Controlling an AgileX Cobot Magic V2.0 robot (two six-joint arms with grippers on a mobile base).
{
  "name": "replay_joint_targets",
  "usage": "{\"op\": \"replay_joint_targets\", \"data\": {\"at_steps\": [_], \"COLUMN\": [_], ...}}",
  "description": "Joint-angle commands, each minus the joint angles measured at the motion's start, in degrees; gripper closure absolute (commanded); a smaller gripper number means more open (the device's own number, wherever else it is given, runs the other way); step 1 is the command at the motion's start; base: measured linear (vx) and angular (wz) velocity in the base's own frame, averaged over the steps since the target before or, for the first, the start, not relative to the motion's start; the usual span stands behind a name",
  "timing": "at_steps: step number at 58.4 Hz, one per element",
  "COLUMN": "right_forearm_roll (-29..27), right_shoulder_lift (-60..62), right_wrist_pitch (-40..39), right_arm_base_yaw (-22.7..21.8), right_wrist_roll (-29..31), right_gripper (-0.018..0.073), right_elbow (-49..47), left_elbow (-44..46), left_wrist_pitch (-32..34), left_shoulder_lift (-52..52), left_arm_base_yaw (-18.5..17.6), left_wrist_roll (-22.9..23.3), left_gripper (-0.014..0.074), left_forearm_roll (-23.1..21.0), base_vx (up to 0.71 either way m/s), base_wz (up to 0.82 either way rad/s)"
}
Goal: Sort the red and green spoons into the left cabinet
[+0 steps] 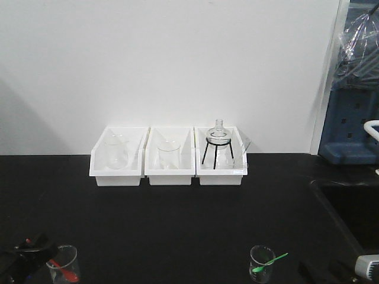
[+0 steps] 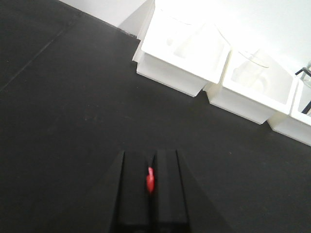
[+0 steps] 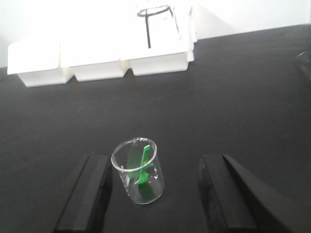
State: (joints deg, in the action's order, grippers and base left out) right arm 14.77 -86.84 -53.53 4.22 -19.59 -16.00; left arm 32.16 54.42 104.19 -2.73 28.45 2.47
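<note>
The red spoon (image 1: 66,271) leans in a small glass beaker (image 1: 64,263) at the table's front left. Its handle runs up-left into my left gripper (image 1: 26,248). In the left wrist view that gripper (image 2: 150,167) is shut on the red spoon (image 2: 149,179), a sliver of red showing between the fingers. The green spoon (image 1: 269,261) stands in a second beaker (image 1: 261,264) at the front right. My right gripper (image 3: 155,167) is open but still short of this beaker (image 3: 138,172), which sits to its left, with the green spoon (image 3: 143,165) inside. The left cabinet is out of view.
Three white bins (image 1: 169,157) line the wall at the back, holding beakers, a flask and a black wire stand (image 1: 217,151). A sink recess (image 1: 346,204) drops into the table at the right. Blue equipment (image 1: 352,118) stands behind it.
</note>
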Motion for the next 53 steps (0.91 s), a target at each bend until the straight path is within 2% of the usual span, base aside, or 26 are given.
{"op": "replay_joint_targets", "data": {"at_steps": [1, 20, 32, 43, 53], "right_forearm_roll": [0.9, 1.8, 1.9, 5.2, 4.6], "right_shoulder_lift": [-1.7, -12.4, -16.4, -18.4, -20.3], "right_wrist_pitch": [-5.9, -14.9, -17.3, -17.6, -17.9], "right_arm_base_yaw": [-0.1, -0.1, -0.1, -0.1, -0.1], "right_wrist_roll": [-0.1, -0.4, -1.6, -1.8, -1.8], "right_gripper": [0.01, 0.01, 0.01, 0.01, 0.01], "right_elbow": [-2.8, -6.7, -8.9, -11.4, -13.3], "left_elbow": [1.1, 1.1, 1.1, 1.1, 1.1], "left_wrist_pitch": [4.3, 4.3, 4.3, 4.3, 4.3], "left_shoulder_lift": [-1.9, -1.9, -1.9, -1.9, -1.9], "left_arm_base_yaw": [-0.1, -0.1, -0.1, -0.1, -0.1], "left_wrist_roll": [0.3, 0.3, 0.3, 0.3, 0.3], "left_gripper": [0.054, 0.054, 0.054, 0.054, 0.054], "left_forearm_roll": [-0.6, -0.6, -0.6, -0.6, -0.6], "base_vx": [0.0, 0.0, 0.0, 0.0, 0.0], "base_wz": [0.0, 0.0, 0.0, 0.0, 0.0]}}
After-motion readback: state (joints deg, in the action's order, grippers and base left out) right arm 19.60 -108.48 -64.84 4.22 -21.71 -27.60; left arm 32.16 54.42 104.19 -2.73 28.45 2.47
